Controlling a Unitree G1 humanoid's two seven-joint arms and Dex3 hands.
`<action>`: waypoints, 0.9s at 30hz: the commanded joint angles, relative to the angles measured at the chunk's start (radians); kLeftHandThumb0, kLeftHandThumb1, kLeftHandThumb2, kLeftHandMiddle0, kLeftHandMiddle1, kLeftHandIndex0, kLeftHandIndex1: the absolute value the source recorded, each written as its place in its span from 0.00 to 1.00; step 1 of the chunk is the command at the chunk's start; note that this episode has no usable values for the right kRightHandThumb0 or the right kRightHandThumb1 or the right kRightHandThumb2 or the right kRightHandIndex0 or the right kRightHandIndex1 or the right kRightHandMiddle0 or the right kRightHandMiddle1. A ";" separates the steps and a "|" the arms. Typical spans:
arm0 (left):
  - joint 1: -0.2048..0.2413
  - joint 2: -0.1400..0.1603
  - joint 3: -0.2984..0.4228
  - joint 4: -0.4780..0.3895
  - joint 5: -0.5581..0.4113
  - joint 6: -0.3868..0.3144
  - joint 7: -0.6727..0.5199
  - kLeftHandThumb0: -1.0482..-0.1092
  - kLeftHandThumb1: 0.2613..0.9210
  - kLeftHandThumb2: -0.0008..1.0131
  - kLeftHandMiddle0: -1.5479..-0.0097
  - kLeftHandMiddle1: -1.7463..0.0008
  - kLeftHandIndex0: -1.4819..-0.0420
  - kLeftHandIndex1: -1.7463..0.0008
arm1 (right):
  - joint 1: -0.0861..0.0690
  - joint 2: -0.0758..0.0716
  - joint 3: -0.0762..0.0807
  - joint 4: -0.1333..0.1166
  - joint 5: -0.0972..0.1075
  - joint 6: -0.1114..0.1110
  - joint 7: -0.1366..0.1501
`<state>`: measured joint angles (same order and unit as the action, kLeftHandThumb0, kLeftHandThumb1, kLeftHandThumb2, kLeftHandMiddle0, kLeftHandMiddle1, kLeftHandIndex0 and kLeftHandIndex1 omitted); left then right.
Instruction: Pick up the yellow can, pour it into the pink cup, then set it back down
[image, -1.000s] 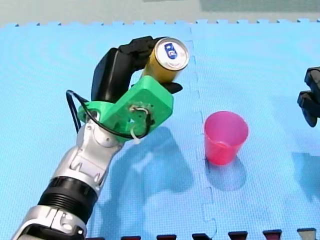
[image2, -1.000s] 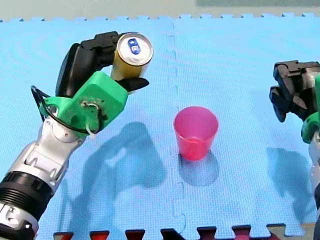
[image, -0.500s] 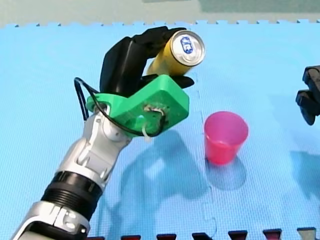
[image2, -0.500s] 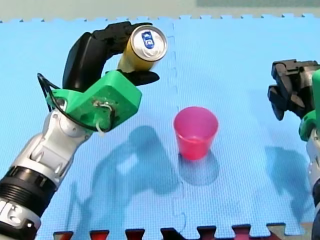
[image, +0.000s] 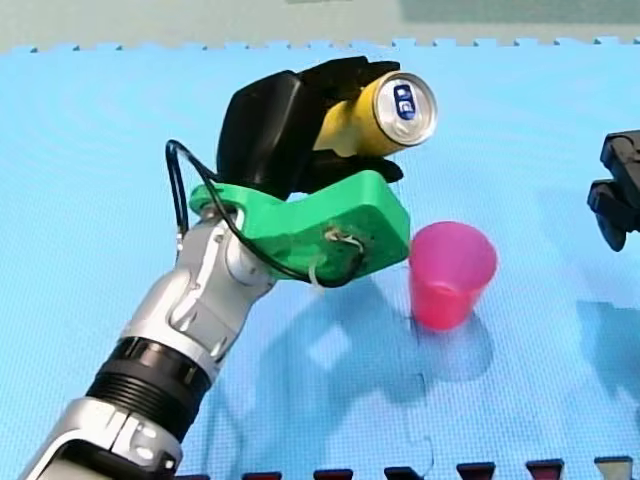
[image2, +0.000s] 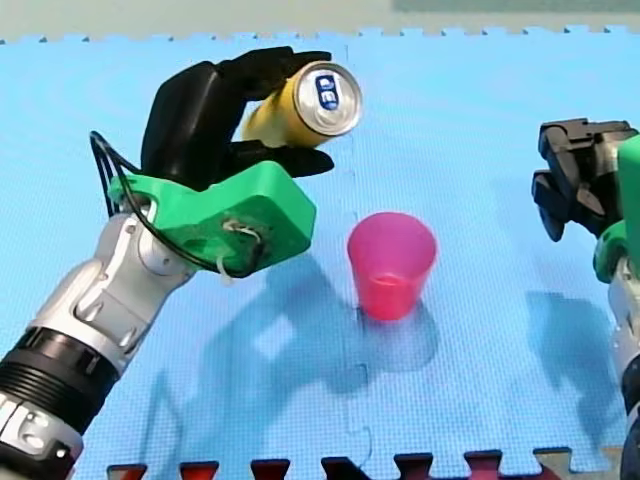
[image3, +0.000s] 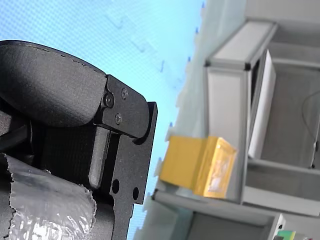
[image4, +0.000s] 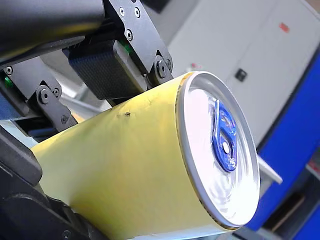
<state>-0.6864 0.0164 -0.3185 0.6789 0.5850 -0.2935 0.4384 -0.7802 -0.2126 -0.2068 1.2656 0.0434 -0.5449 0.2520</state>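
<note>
Yellow can (image: 372, 113) in left hand (image: 283, 128) near pink cup (image: 450, 277), right hand (image2: 574, 182) apart.

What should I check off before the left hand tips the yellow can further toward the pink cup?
1. Grip: ok. The left hand wraps the yellow can around its body, in the air.
2. Tilt: ok. The can leans with its top toward the cup's side.
3. Can over the cup: not ok. Its top seems short of the pink cup, toward the robot's left of it.
4. Cup: ok. It stands upright on the blue foam mat, with nothing touching it.
5. Can opened: cannot tell. The blue tab lies flat on the lid.
6. Right hand: ok. It is at the mat's right edge, apart from the cup.
</note>
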 joint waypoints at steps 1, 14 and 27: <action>-0.012 0.006 -0.017 0.015 0.020 -0.023 0.034 0.54 0.72 0.00 0.11 1.00 0.19 1.00 | -0.004 -0.001 -0.001 0.001 0.002 0.003 0.003; -0.039 0.052 -0.112 0.063 0.177 -0.024 0.176 0.68 0.80 0.01 0.11 1.00 0.19 1.00 | 0.001 -0.001 0.000 -0.002 -0.001 -0.003 0.003; -0.067 0.066 -0.206 0.111 0.316 0.058 0.337 0.74 0.89 0.00 0.32 0.47 0.19 0.99 | 0.001 0.002 -0.007 0.000 0.006 -0.003 0.010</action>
<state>-0.7401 0.0766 -0.5166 0.7857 0.8911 -0.2437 0.7547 -0.7798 -0.2085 -0.2115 1.2656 0.0451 -0.5449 0.2616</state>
